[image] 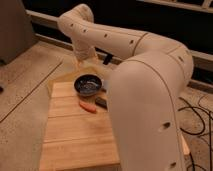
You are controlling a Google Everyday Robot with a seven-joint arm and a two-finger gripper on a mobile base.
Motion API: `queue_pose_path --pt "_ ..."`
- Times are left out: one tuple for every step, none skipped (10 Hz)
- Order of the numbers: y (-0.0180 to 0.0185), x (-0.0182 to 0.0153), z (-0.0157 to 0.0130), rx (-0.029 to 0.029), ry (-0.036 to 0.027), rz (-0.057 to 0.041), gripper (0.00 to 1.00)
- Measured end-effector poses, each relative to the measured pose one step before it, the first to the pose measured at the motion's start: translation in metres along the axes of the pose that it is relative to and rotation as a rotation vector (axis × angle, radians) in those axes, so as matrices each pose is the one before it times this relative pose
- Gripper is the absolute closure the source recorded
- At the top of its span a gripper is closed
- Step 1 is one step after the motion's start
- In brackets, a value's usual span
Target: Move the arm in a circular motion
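Note:
The arm is cream, thick and tubular, with small dark holes along it. It fills the right half of the camera view, rises to a rounded joint at the top left, then bends downward. Its lower end, the gripper, hangs high above the wooden table. The gripper touches nothing that I can see.
On the table, an orange-red stick-shaped thing lies in front of the bowl, and a dark flat object beside it is half hidden by the arm. A grey panel stands at the left. Cables lie on the floor at the right.

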State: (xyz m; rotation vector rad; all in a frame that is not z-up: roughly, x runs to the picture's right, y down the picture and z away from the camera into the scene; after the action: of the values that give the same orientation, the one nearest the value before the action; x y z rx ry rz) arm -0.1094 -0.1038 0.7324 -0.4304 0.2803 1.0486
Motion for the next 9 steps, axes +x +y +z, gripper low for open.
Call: queue_pose_path --pt "0.01422 0.00238 0.00355 -0.01832 -0.00145 -0.026 0.35" --pt "0.01664 0.00381 0.00435 -0.02132 -0.00367 -0.02797 0.35" --pt "0.01928 0.00732 0.00579 -0.01922 -0.0025 -0.03092 0.35" --pt "0.01096 0.00681 0.0047 -0.00614 0.00189 -0.01437 0.35" --pt "0.00966 0.00833 0.00552 -0.0042 0.00332 -0.00858 0.35" --pt "0.0074 0.01008 0.00626 -0.00357 0.00342 0.00178 0.35" --pt "0.00385 0.0107 0.00557 -0.0016 0.00325 0.01372 0.35" --pt "0.00115 0.01073 0.00445 0.00223 0.00364 0.01703 0.35" --pt "-0.0002 0.00559 0.00093 0.0023 0.00018 0.01139 0.35"
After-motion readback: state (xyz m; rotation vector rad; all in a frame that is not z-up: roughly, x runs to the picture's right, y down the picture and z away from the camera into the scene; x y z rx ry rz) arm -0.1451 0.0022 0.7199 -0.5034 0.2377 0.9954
